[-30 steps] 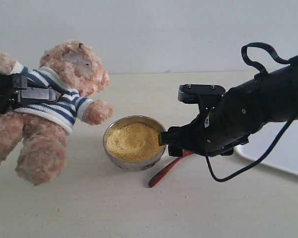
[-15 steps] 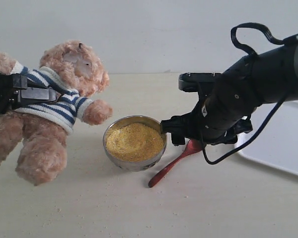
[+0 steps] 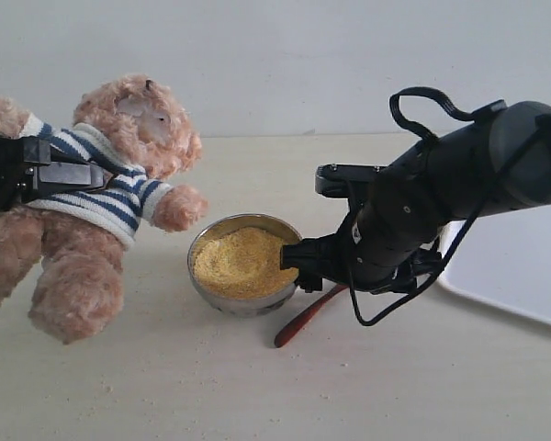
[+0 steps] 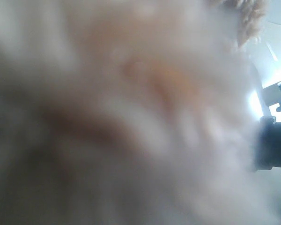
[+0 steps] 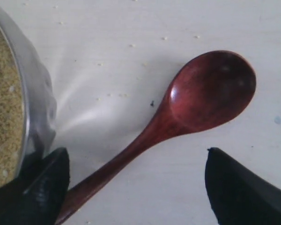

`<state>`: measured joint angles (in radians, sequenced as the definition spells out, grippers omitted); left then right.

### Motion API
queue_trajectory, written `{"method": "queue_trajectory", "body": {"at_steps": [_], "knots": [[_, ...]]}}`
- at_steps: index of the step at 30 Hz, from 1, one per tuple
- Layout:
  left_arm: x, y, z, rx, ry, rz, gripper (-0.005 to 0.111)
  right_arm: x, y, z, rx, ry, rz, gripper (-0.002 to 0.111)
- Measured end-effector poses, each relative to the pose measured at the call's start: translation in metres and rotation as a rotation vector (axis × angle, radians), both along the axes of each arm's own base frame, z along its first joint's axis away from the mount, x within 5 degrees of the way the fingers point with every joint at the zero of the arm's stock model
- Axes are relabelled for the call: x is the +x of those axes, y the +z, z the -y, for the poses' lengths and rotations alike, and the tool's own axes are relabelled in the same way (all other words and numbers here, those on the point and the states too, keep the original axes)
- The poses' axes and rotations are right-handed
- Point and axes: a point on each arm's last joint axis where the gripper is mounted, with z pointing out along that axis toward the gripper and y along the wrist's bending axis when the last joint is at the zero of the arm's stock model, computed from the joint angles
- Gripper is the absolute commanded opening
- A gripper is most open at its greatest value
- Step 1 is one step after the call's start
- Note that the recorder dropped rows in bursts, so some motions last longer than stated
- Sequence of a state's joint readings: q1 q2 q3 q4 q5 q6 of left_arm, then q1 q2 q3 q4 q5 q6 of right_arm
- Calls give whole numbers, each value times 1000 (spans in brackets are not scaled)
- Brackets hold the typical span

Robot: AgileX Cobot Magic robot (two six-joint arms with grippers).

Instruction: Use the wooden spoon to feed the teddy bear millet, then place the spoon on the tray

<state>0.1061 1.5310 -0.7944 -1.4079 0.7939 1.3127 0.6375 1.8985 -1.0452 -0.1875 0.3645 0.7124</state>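
L gripper (image 3: 46,173) is clamped on the torso of the bear (image 3: 119,156), at the striped shirt; the bear is held tilted at the left of the exterior view, head up and toward centre, legs hanging toward the table (image 3: 257,395). Left wrist view shows mostly blurred fur at close range, so finger detail cannot be told there. One bear paw sits near the left rim of the bowl (image 3: 243,303), apart from it. The bowl stands on the table approx. mid-scene, filled w/ millet (image 3: 239,260) heaped close to the rim. The spoon (image 5: 187,105) lies flat on the table just beside the bowl on its right side, hollow side up, no millet load visible in it; the handle end points toward the front edge of the exterior view, and the head is hidden under the R arm in that view. R gripper (image 5: 138,183) is low over the spoon w/ jaws spread wide, not gripping: one of its fingers (image 5: 42,187) is beside the bowl wall and close to the handle, the other is well clear on the opposite side. A few loose grains lie on the table around the spoon. The tray (image 3: 519,276) rests at the far right, partly behind the R arm, nothing seen on its visible part
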Motion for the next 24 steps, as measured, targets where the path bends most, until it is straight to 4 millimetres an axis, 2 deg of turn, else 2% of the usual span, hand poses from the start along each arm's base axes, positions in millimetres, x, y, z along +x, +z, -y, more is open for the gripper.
{"method": "queue_trajectory", "body": {"at_steps": [10, 17, 24], "knots": [[0, 0, 0, 0, 0, 0, 5, 0, 0, 0, 18, -30, -3, 76], [0, 0, 0, -1, -1, 0, 5, 0, -16, 0, -19, -35, -49, 76], [0, 0, 0, -2, -3, 0, 5, -1, -17, 1, -26, -36, -57, 76]]}}
